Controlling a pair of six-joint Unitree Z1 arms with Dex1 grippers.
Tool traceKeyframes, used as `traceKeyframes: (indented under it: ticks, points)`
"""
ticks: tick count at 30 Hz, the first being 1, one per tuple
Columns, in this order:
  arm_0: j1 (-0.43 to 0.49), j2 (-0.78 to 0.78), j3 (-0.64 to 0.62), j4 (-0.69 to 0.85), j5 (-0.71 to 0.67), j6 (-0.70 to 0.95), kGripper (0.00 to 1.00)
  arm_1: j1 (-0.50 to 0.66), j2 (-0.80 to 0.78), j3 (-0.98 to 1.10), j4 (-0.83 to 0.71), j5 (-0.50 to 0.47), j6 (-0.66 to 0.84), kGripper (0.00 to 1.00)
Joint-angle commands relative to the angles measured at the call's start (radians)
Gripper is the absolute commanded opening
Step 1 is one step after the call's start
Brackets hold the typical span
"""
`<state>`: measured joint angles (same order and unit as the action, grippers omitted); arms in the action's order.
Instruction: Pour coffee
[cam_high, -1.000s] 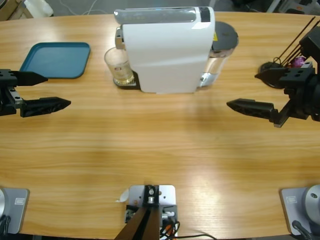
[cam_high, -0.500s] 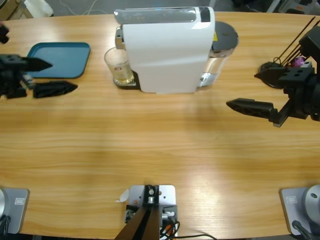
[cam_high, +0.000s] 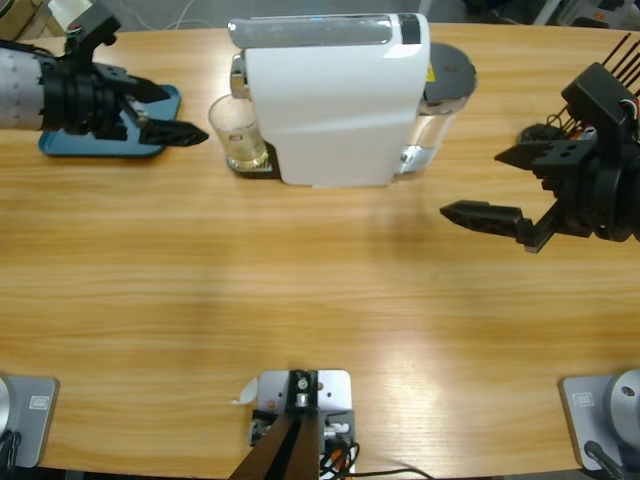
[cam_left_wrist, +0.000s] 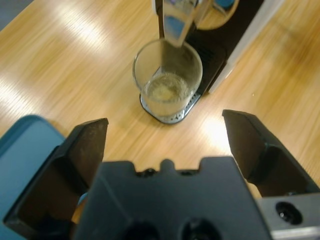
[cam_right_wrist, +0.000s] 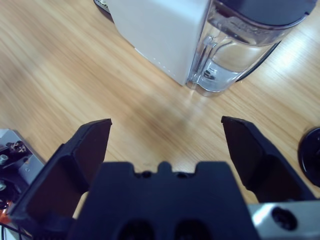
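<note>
On the far left of the wooden surface (cam_high: 300, 290) lies a teal tray (cam_high: 60, 145), partly covered by the left arm that reaches in from the upper left corner. The left pincer (cam_high: 165, 115) hangs with its jaws spread wide and nothing between them, its tips aimed rightward at a clear glass (cam_high: 236, 130) and stopping just short of it. In the left wrist view the same glass (cam_left_wrist: 167, 80) sits centred ahead of the spread jaws, a corner of the tray (cam_left_wrist: 25, 150) showing at the lower left.

The glass stands upright, its long axis vertical and its mouth facing up, on the dark drip tray (cam_left_wrist: 170, 112) at the left end of the white coffee machine (cam_high: 335, 105), directly beneath the metal spout (cam_left_wrist: 176, 22). The coffee (cam_left_wrist: 166, 91) is a shallow, pale amber, see-through layer at the bottom of the glass, with a lighter foamy patch on its face; most of the glass above it is empty.

Behind the machine's right end stands a clear water tank (cam_right_wrist: 235, 55) with a dark lid.

Further right, well apart from the machine, the right pincer (cam_high: 505, 185) hovers over bare wood, jaws spread wide and holding nothing, pointing left. Beyond it, at the right edge, sits a dark wire stand (cam_high: 570, 115) with a purple capsule (cam_high: 598, 123).
</note>
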<state>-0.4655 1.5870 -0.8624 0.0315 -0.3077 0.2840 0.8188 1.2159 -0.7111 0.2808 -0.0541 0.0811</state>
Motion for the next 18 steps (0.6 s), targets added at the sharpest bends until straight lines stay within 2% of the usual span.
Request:
traceKeyframes:
  ticks: [1,18]
  points:
    - [0.014,0.160,-0.071,-0.012,-0.044,0.038,1.000,-0.009,0.059,0.027,-0.017,0.019,-0.005,0.991]
    - [0.014,0.240,-0.112,-0.010,-0.093,0.139,0.989,-0.012,0.102,0.027,-0.033,0.037,-0.004,0.991]
